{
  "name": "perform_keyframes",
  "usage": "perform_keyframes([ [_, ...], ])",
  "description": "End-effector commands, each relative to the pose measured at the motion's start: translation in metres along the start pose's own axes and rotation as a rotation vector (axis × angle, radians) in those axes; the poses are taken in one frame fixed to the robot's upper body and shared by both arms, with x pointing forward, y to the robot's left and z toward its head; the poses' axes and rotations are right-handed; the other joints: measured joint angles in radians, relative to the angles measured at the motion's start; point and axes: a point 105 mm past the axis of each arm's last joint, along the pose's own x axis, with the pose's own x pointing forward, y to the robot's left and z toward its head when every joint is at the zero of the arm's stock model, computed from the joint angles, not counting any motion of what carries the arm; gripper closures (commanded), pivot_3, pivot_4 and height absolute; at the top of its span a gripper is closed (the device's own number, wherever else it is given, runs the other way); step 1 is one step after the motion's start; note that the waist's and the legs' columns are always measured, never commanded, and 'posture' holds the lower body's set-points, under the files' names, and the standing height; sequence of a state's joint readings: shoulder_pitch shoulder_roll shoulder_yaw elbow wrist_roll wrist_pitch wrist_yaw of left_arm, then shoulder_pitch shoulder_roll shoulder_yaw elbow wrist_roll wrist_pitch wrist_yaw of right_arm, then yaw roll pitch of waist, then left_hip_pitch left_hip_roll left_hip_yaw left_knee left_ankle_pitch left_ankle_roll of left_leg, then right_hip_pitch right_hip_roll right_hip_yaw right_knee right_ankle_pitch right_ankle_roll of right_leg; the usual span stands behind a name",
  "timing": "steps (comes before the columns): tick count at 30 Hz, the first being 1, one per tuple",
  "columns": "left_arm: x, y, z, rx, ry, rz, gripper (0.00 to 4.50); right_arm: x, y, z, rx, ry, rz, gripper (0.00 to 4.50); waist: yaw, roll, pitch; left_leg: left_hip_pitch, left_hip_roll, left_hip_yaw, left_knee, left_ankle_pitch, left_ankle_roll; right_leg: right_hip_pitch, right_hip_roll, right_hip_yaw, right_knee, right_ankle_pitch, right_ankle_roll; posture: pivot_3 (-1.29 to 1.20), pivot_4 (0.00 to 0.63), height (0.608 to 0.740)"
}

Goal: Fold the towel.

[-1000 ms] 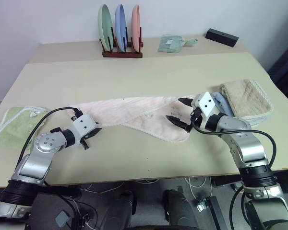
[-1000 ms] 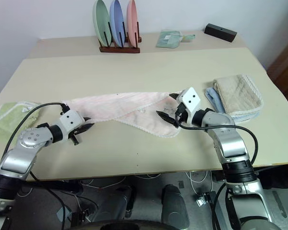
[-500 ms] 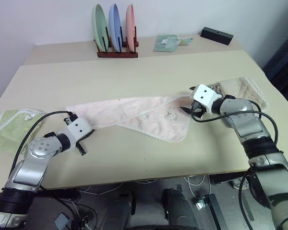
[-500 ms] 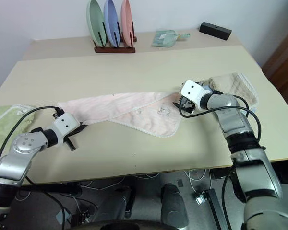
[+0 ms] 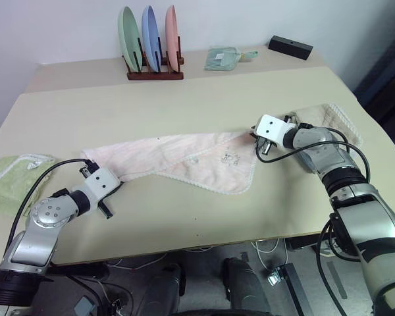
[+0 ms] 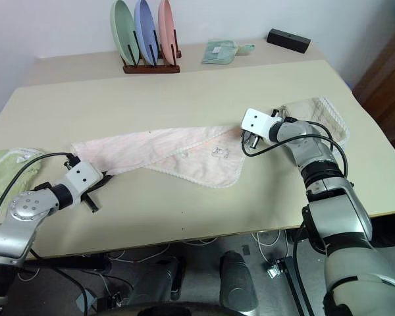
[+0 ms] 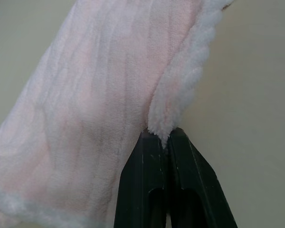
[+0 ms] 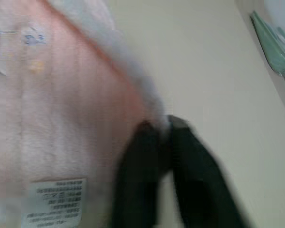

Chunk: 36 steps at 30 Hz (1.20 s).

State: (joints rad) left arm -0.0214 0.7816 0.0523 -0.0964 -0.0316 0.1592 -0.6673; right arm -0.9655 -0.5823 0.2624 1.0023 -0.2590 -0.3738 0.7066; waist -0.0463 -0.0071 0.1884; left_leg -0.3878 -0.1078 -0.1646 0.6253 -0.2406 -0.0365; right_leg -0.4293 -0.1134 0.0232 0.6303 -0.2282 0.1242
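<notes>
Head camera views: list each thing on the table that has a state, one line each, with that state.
towel: spread out in a long strip on the table, not yet fully folded, pinched at the left end.
left pincer: shut on the towel's trimmed edge.
right pincer: closing on the towel's right edge.
light green towel: lying flat at the table's left edge.
beige towel: folded, lying beside the right arm.
plates: standing upright in the rack.

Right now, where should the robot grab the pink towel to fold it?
By its two end corners, coming in level from each side: the pink towel lies partly folded over itself, so only its edges lift. The left tool already pinches the trim; the right tool is closing at the other corner.
</notes>
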Motion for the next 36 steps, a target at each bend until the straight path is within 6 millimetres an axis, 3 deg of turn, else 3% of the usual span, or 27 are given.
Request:
perform_keyframes([
  [1,0.002,0.013,-0.006,0.008,0.024,0.044,4.50,-0.009,-0.034,0.031,-0.046,-0.103,-0.091,4.43,0.002,0.000,0.000,0.000,0.000,0.000,0.000,0.000,0.000,0.000,0.000,0.000,0.000,0.000,0.000,0.00,0.150,0.740],
  [5,0.013,0.058,0.014,0.059,-0.030,0.189,4.50,-0.018,-0.066,0.047,-0.086,-0.119,-0.195,4.43,0.004,0.000,0.001,-0.001,0.000,0.000,0.001,0.001,-0.001,-0.001,0.001,-0.001,0.001,0.001,-0.001,0.00,0.150,0.740],
  [8,0.002,0.158,0.072,0.036,-0.188,0.526,4.50,-0.042,-0.126,0.081,-0.150,-0.148,-0.424,4.43,0.015,-0.002,0.004,-0.005,-0.001,-0.002,0.003,0.002,-0.003,-0.004,0.000,-0.002,0.002,0.002,0.000,0.00,0.150,0.740],
  [10,-0.019,0.202,0.100,0.037,-0.258,0.677,4.50,-0.058,-0.153,0.101,-0.174,-0.183,-0.534,4.43,0.014,-0.005,0.005,-0.011,-0.001,-0.004,0.005,0.006,-0.010,-0.009,0.001,-0.004,0.002,0.006,-0.001,0.00,0.150,0.740],
  [13,-0.049,0.236,0.130,0.056,-0.345,0.778,4.50,-0.077,-0.174,0.129,-0.196,-0.262,-0.606,4.43,-0.001,-0.005,0.003,-0.018,-0.001,-0.002,0.005,0.006,-0.010,-0.016,0.000,-0.004,0.000,0.007,-0.001,0.00,0.150,0.740],
  [15,-0.059,0.240,0.138,0.076,-0.365,0.753,4.50,-0.085,-0.176,0.142,-0.195,-0.328,-0.586,4.43,-0.012,-0.004,0.002,-0.016,-0.001,0.001,0.002,0.004,-0.007,-0.016,-0.003,-0.004,0.000,0.007,0.000,0.00,0.150,0.740],
  [20,-0.059,0.201,0.118,0.115,-0.329,0.535,4.50,-0.074,-0.138,0.140,-0.212,-0.402,-0.359,4.43,-0.035,-0.004,0.003,-0.015,-0.001,0.009,0.004,0.001,-0.002,-0.017,-0.005,-0.003,-0.001,0.008,0.002,0.00,0.150,0.740],
  [24,-0.064,0.138,0.065,0.031,-0.177,0.316,4.50,-0.068,-0.068,0.102,-0.135,-0.356,-0.018,4.43,-0.036,-0.003,0.003,-0.016,0.002,0.009,0.005,0.001,-0.002,-0.018,-0.003,-0.002,0.001,0.008,0.002,0.00,0.150,0.740],
  [26,-0.073,0.106,0.046,-0.021,-0.107,0.213,4.50,-0.079,-0.036,0.085,-0.076,-0.308,0.142,4.43,-0.025,-0.003,0.004,-0.019,0.001,0.010,0.006,0.001,-0.002,-0.021,-0.004,-0.001,0.001,0.008,0.002,0.00,0.150,0.740],
  [31,-0.102,0.040,0.018,-0.148,0.039,-0.017,4.50,-0.114,0.017,0.056,0.050,-0.183,0.408,4.43,0.001,-0.003,0.004,-0.019,0.001,0.016,0.007,-0.002,0.005,-0.024,-0.005,0.002,0.003,0.008,0.002,0.00,0.150,0.740],
  [33,-0.112,0.020,0.014,-0.178,0.082,-0.094,4.50,-0.126,0.028,0.052,0.098,-0.154,0.476,4.43,0.006,-0.003,0.004,-0.017,0.003,0.020,0.007,-0.002,0.005,-0.021,-0.004,0.001,0.002,0.009,0.001,0.00,0.150,0.740],
  [36,-0.118,0.010,0.010,-0.212,0.120,-0.136,4.50,-0.134,0.036,0.052,0.131,-0.138,0.523,4.43,0.014,-0.004,0.004,-0.004,0.004,0.022,0.006,-0.003,0.006,-0.008,-0.004,0.001,-0.001,0.008,0.000,0.00,0.150,0.740],
])
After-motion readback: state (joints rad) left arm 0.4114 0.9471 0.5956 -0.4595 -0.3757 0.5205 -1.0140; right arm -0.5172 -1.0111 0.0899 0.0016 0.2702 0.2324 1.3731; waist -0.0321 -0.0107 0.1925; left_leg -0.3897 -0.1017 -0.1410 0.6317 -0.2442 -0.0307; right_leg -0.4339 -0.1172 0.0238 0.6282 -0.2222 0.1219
